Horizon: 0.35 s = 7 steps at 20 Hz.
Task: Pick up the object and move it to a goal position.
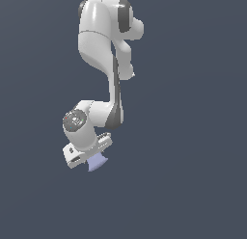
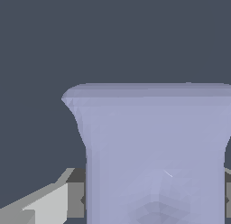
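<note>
Lavender-blue and small, the object [image 1: 98, 163] sits nearest the lens in the exterior view, poking out at about five o'clock from under the gripper [image 1: 89, 158], its wider rounded end flaring away from the hand and its narrow stem tucked up between the fingers, which themselves are hidden behind the hand's body. That arrangement reads as a stem grasp: the slim part is what the jaws can close around, while the flare stays free. Above, toward twelve o'clock, the arm [image 1: 103, 45] folds down steeply so the hand points at the plain dark ground, and nothing marks a goal in this view. Turning to the wrist view, the object [image 2: 153, 146] fills most of the picture, stem toward the camera, flare beyond. One pale finger [image 2: 49, 203] shows close against the stem's side, so the gripper appears clamped on the object, holding it for carrying.
</note>
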Tool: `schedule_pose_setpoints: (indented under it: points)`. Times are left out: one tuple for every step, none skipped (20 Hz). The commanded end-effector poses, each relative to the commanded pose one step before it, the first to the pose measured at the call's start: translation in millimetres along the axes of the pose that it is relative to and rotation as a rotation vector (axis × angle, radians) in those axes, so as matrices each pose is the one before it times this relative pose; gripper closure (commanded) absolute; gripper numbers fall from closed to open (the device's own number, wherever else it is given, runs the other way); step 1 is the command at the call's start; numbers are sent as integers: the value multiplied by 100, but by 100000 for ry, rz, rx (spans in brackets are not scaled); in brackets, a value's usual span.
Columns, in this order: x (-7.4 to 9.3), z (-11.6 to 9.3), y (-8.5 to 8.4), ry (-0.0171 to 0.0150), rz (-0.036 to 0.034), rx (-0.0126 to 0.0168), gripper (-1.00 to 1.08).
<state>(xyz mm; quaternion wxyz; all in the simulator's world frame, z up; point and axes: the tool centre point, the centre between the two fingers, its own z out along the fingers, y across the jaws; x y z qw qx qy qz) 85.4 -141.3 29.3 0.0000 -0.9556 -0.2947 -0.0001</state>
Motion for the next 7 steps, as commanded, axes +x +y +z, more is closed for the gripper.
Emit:
schedule_pose_setpoints:
  points:
    - [145, -40, 514, 22, -59, 0, 108]
    - [31, -6, 136, 0, 0, 0, 108]
    - [26, -4, 110, 0, 0, 0, 108]
    - [20, -3, 85, 0, 0, 0, 108]
    - [15, -2, 60, 0, 0, 0, 108]
    - [9, -1, 36, 0, 0, 0, 108]
    - [3, 0, 12, 0, 0, 0, 108]
